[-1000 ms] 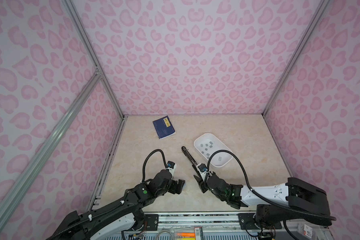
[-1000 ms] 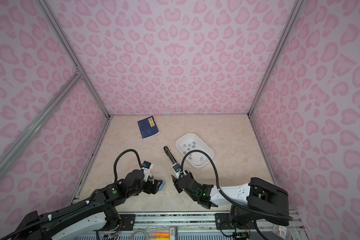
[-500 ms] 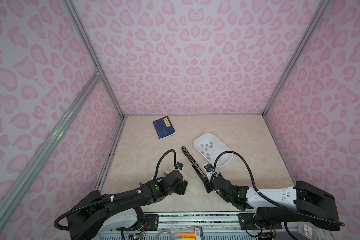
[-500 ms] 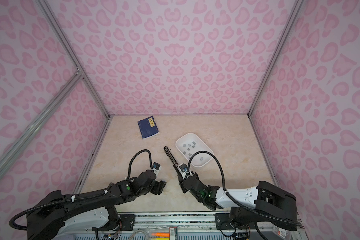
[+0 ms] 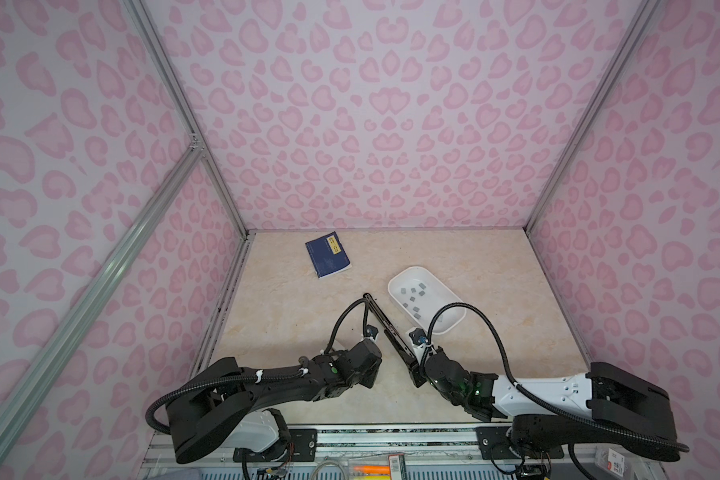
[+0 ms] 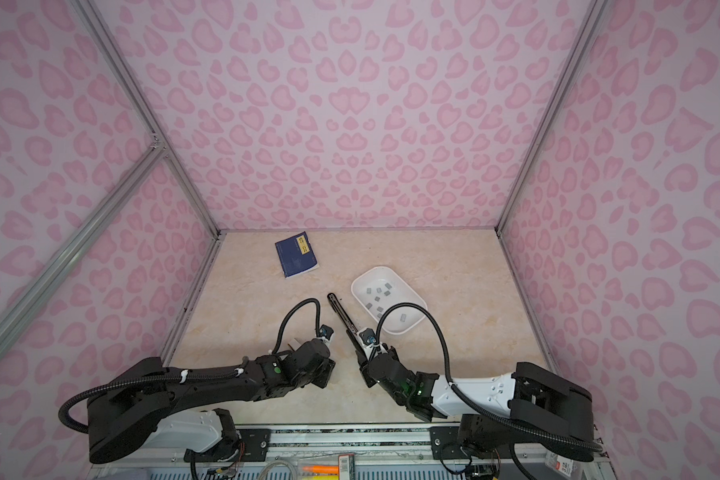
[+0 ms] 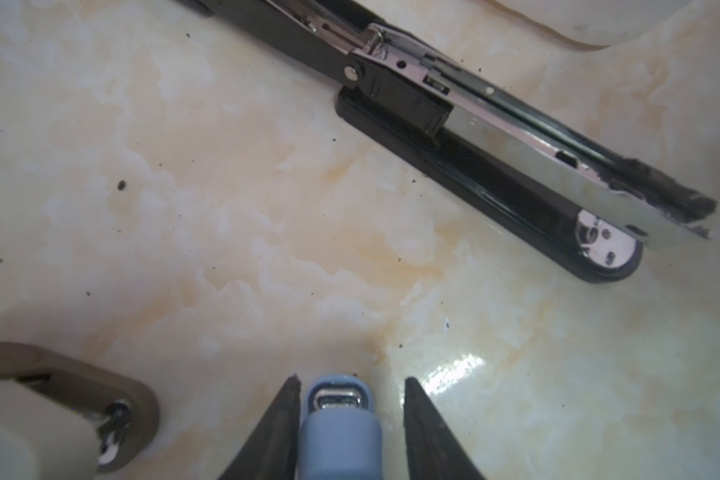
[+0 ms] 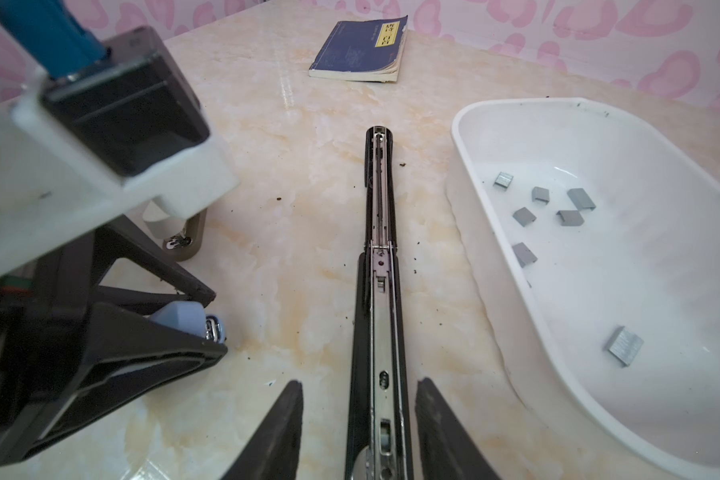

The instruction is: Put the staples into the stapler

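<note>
The black stapler [image 5: 385,328] [image 6: 346,320] lies opened out flat on the table, its metal channel [image 8: 381,291] [image 7: 516,137] facing up. My right gripper [image 8: 358,382] [image 5: 414,376] is open and straddles the stapler's near end, with a gap on each side. The staples [image 8: 570,216] [image 5: 414,293] lie loose in a white tray [image 8: 641,270] [image 5: 449,299]. My left gripper [image 7: 352,380] [image 6: 327,374] stands around a small blue stapler [image 7: 341,432] [image 8: 179,318]. One finger touches it and the other stands slightly off.
A white and brown stapler [image 7: 142,403] [image 8: 192,237] sits just beside the left gripper. A blue booklet [image 5: 327,253] [image 8: 362,45] lies at the back left. Pink patterned walls enclose the table on three sides. Cables loop above both wrists.
My left gripper has shifted right, toward the black stapler, and its jaws have narrowed around the blue stapler. The right gripper has drifted slightly along the black stapler's near end.
</note>
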